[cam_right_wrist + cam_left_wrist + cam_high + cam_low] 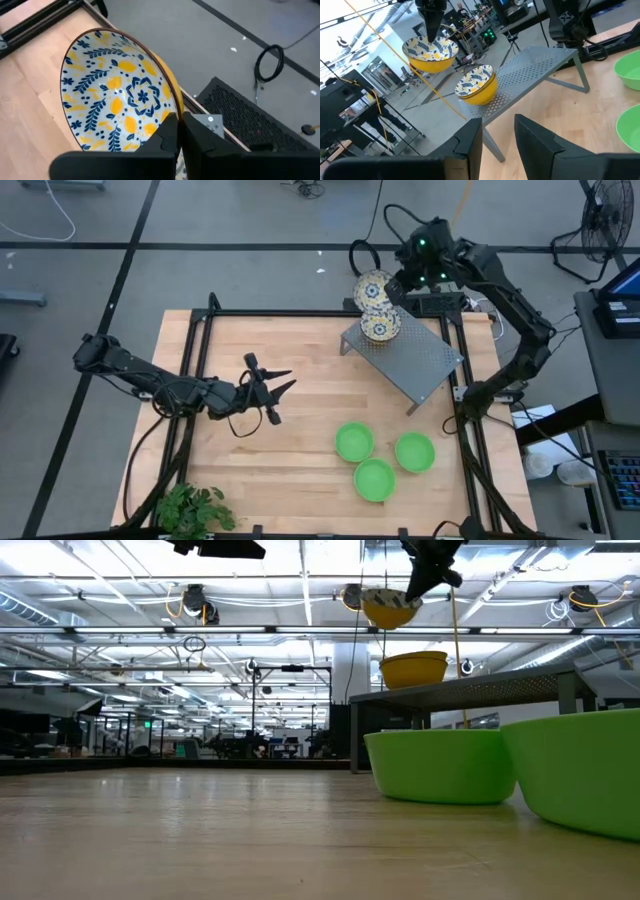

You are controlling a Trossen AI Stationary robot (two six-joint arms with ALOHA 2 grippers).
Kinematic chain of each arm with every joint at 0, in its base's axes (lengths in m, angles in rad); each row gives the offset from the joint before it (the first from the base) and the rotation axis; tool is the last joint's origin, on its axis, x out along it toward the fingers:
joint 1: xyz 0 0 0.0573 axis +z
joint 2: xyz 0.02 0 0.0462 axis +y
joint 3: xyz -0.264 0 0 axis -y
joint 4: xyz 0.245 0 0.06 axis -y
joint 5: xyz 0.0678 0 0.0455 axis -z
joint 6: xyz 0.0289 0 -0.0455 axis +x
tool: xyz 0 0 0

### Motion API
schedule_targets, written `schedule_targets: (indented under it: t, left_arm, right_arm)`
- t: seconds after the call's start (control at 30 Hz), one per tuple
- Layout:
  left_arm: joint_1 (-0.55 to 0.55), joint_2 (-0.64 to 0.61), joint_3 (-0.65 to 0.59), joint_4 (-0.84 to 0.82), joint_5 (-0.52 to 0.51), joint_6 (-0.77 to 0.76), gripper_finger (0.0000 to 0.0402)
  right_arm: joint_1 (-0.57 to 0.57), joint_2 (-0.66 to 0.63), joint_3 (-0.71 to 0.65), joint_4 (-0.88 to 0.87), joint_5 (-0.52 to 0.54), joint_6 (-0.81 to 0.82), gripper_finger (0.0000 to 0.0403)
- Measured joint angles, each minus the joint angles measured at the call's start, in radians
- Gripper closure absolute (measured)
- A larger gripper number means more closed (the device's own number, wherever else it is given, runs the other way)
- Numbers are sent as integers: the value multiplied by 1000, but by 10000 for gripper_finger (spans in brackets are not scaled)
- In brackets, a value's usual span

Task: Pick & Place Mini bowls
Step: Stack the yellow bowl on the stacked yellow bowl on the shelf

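My right gripper (397, 284) is shut on a floral mini bowl (371, 287), held in the air above the far left end of the grey perforated rack (415, 360). The low view shows that bowl (390, 608) well above the rack. A second floral bowl (381, 326) stands by its base on the rack's far left part. Three green mini bowls (354, 442) (414, 451) (374, 479) stand on the table near the right front. My left gripper (272, 390) is open and empty over the table's middle, pointing toward the rack. My right gripper pinches the floral bowl's rim (171, 102), one finger inside the bowl and one outside on the yellow wall. The fingers (431, 25) come from above, pointing down. The bowl hangs clear of the rack, mouth up and slightly tilted.
A black frame (300, 314) runs round the table's far and side edges. A green plant (195, 510) sits at the near left corner. Cables and a dark box (435, 302) lie past the far edge behind the rack. Bare wood lies between my left gripper and the green bowls.
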Motion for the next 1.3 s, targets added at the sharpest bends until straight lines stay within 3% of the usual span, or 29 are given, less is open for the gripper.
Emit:
schedule_targets:
  t: [0.2, 0.4, 0.77, 1.3]
  left_arm:
    - [0, 0, 0, -1, 0, 0, 284]
    - [0, 0, 0, -2, 0, -1, 284]
    - [1, 0, 0, -9, 1, -3, 284]
    - [1, 0, 0, -32, -1, -7, 284]
  right_arm:
    - [-49, -2, 0, -71, -41, 4, 403]
    - [-88, 15, 0, -125, -181, 25, 403]
    - [-120, 89, -1, -176, -289, 9, 403]
    - [-146, 127, -1, -227, -325, -45, 403]
